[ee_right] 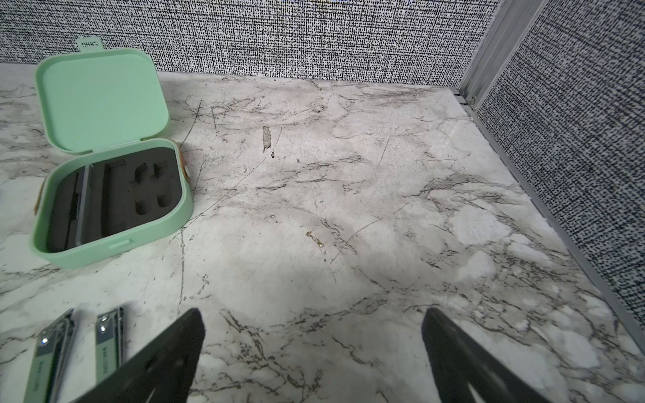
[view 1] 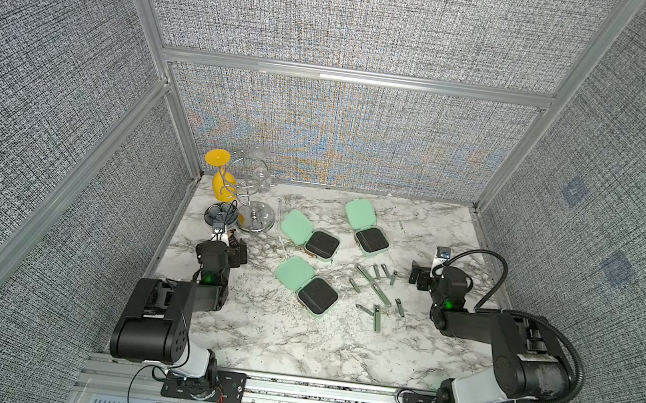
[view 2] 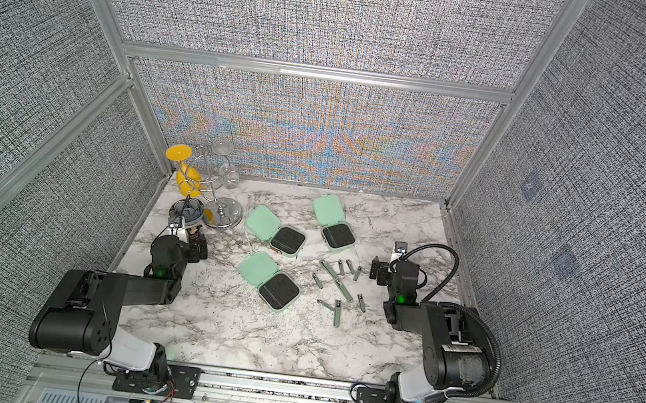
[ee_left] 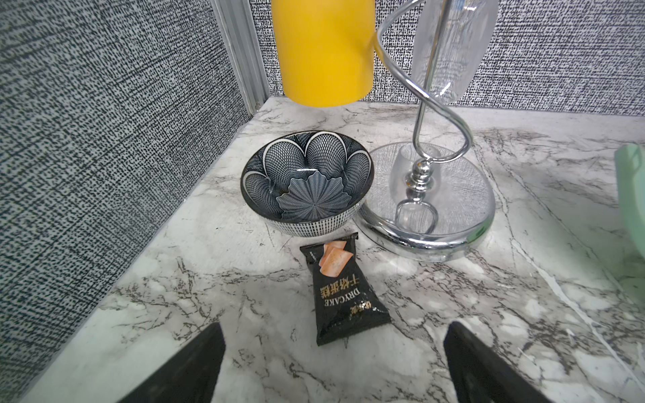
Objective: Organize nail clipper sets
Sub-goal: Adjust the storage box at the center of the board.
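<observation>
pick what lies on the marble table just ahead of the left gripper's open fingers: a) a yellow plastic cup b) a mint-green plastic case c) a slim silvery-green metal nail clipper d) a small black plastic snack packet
D: the left wrist view shows the small black plastic snack packet lying flat on the marble just ahead of the open left gripper.

Cases (ee_right: pixel 101 97) are matt plastic, clippers (ee_right: pixel 109 336) shiny metal, tabletop (ee_right: pixel 349 209) glossy marble-look.
</observation>
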